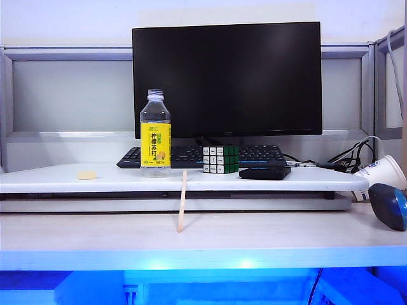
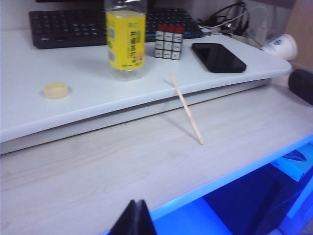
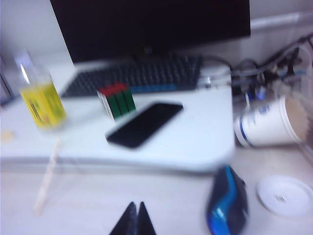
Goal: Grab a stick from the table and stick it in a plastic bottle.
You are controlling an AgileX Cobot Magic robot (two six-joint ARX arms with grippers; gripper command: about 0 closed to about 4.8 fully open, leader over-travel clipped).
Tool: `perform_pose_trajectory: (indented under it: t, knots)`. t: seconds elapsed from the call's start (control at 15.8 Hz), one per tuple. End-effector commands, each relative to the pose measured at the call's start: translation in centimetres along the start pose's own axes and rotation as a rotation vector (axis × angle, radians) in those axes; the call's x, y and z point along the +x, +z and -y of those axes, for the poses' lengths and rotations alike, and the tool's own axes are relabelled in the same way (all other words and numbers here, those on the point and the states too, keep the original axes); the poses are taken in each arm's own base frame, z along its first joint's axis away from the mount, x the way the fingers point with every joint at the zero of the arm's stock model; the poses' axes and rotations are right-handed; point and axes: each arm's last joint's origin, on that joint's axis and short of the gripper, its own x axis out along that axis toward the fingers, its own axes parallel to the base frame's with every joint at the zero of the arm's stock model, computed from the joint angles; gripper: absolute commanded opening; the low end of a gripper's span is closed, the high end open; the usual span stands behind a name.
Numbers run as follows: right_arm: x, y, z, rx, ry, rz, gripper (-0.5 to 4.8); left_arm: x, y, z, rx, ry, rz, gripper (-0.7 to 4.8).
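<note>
The stick (image 1: 183,201) leans on the shelf edge; only wrist views show both grippers' jaws together (left (image 2: 136,217), right (image 3: 136,219)).

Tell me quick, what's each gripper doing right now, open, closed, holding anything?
Left gripper: closed, empty, near the table's front edge, short of the stick.
Right gripper: closed, empty, above the table near the mouse.

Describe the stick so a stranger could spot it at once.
Start at the black monitor, then drop to the yellow-labelled plastic bottle on the white shelf board. Just right of the bottle, the stick leans from the lower desk against the shelf's front edge: the only thin, pale wooden strip here.
</note>
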Motion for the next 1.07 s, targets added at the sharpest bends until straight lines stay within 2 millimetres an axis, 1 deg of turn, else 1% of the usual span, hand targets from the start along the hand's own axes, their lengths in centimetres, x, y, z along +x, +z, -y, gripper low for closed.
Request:
perform_pose_trajectory:
  t: [0.06,0.13,0.19,0.25,0.38,0.44,0.51,0.63,0.69,0.82,0.95,1.01,1.07]
  knots:
    - [-0.3,1.8,-0.6,0.041,0.034,0.066,-0.01,0.0,-0.1,0.1,-0.025,-0.022,-0.009,-0.05]
    - [-0.4,2.6,-0.8,0.036,0.037,0.077,-0.01,0.0,-0.1,0.1,-0.028,-0.023,-0.009,-0.05]
    - [-0.6,3.9,-1.2,0.027,0.042,0.097,-0.02,0.0,-0.1,0.1,-0.029,-0.024,-0.009,-0.05]
    - [-0.6,4.8,-1.4,0.025,0.048,0.099,-0.02,0.0,-0.1,0.1,-0.034,-0.031,-0.009,-0.05]
    - [-0.2,6.0,-1.6,0.032,0.066,0.076,-0.02,0.0,-0.1,0.1,-0.046,-0.042,-0.009,-0.05]
    - [0.4,6.8,-1.7,0.050,0.084,0.044,-0.02,0.0,-0.1,0.1,-0.047,-0.046,-0.009,-0.05]
    - [1.4,7.9,-1.7,0.072,0.123,-0.008,-0.02,0.0,-0.1,0.1,-0.047,-0.045,-0.009,-0.05]
    - [3.0,9.1,-1.9,0.090,0.189,-0.056,-0.01,0.0,-0.1,0.1,-0.047,-0.046,-0.009,-0.05]
    - [4.8,10.4,-2.6,0.098,0.258,-0.086,-0.01,0.0,-0.1,0.1,-0.047,-0.046,-0.009,-0.05]
    - [7.0,11.4,-3.7,0.105,0.340,-0.120,0.00,0.0,-0.1,0.2,-0.047,-0.053,-0.009,-0.05]
    - [8.9,11.7,-4.8,0.113,0.413,-0.155,0.03,0.0,-0.1,0.2,-0.047,-0.064,-0.009,-0.05]
    - [10.1,11.6,-5.5,0.118,0.445,-0.177,0.40,0.0,-0.1,0.2,-0.047,-0.064,-0.009,-0.05]
    - [11.1,11.3,-6.2,0.123,0.464,-0.201,0.99,0.0,-0.1,0.2,-0.047,-0.063,-0.009,-0.05]
